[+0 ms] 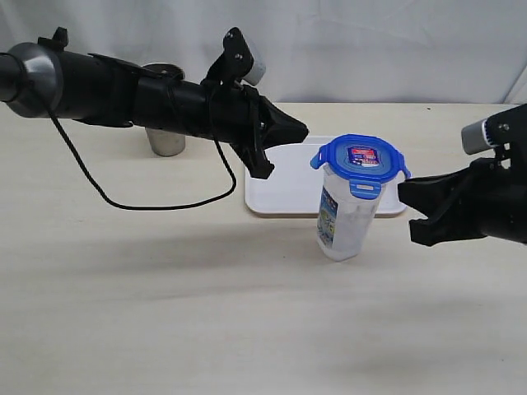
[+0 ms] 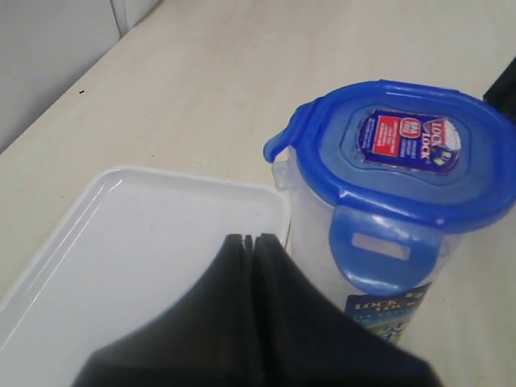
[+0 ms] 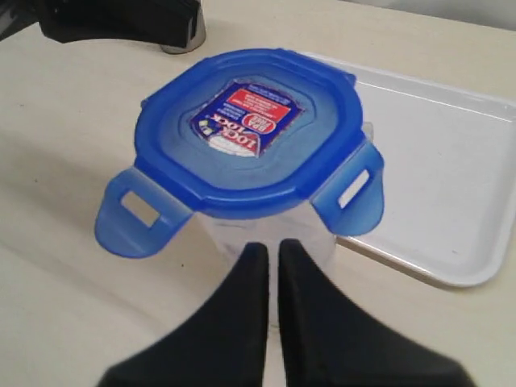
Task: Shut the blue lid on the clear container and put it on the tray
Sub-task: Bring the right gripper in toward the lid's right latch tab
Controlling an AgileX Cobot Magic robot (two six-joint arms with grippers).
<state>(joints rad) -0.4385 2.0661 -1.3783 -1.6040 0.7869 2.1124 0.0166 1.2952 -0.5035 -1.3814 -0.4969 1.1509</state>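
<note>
Lid (image 1: 360, 160) sits atop the container (image 1: 342, 224) (two flaps (image 3: 129, 216) flaring out) on the worktop (image 1: 165, 288) beside the tray (image 1: 284, 188); left claw (image 1: 298, 130) and right claw (image 1: 403, 191) are pinched together, empty.

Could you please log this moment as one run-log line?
blue lid: seated on clear container, two flaps splayed | container: on table, beside tray | left gripper: shut, empty | right gripper: shut, empty
</note>
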